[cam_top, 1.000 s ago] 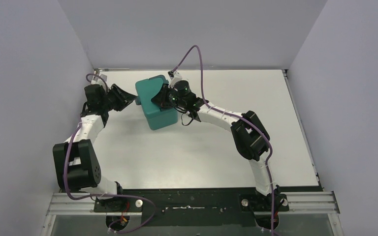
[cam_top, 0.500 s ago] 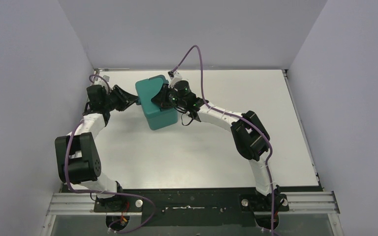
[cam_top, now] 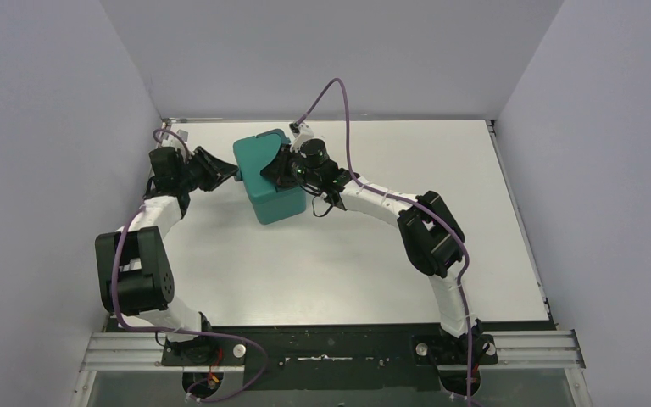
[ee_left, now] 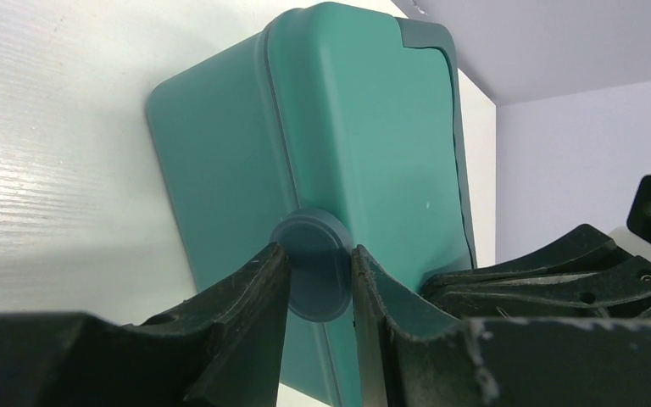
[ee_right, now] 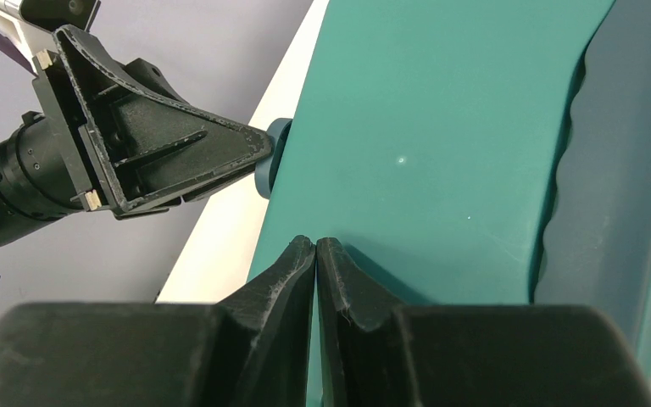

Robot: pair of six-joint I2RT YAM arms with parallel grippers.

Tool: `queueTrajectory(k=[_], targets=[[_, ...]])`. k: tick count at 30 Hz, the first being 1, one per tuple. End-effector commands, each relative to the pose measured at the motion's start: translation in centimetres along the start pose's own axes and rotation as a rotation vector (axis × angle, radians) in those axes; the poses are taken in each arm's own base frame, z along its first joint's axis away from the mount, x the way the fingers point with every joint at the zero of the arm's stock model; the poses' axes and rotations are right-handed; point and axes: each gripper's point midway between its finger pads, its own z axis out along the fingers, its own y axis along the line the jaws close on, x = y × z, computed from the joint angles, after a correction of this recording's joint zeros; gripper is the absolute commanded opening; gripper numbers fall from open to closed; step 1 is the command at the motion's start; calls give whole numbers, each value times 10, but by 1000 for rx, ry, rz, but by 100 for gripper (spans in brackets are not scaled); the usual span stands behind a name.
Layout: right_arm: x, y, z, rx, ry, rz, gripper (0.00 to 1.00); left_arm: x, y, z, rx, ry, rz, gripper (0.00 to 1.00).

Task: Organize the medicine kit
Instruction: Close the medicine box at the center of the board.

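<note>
Teal medicine kit: I'm pinching its side knob with the left end effector, the closed right end effector bracing its lid; a slipping pinch could skid it.

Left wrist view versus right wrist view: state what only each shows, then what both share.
Only the left wrist: the round face of the side knob, pinched between the fingers of the left claw. Only the right wrist: the left arm's wrist, behind its claw. Both: the kit, the knob, both claws and the white table.
</note>
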Motion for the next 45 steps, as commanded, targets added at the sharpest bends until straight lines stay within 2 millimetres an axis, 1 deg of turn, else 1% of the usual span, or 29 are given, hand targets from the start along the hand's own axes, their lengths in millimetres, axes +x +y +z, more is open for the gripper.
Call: queueTrajectory(k=[1,10,16,17,23,26,33,38,41,45], targets=[[94,-63,-12,197,272,31,10,0,2,3,8,-7,16,30],[93,-64,-12,197,272,30,10,3,12,2,-50,10,29,30],[94,-63,-12,196,272,31,10,1,5,5,-19,-7,23,30],[90,-61,-10,183,256,26,10,1,4,7,-11,-10,19,30],[89,-61,-10,181,253,25,10,4,0,14,18,-13,-6,30],[90,-61,-10,180,254,25,10,7,2,15,13,-8,-18,30],[91,-61,-9,179,254,28,10,7,5,14,-5,-24,-40,29],[91,-60,-9,176,256,29,10,11,-1,14,58,-41,-112,30],[91,-62,-10,180,258,27,10,17,1,15,83,-41,-164,32],[92,-62,-10,181,259,27,10,21,-1,15,129,-46,-229,32]])
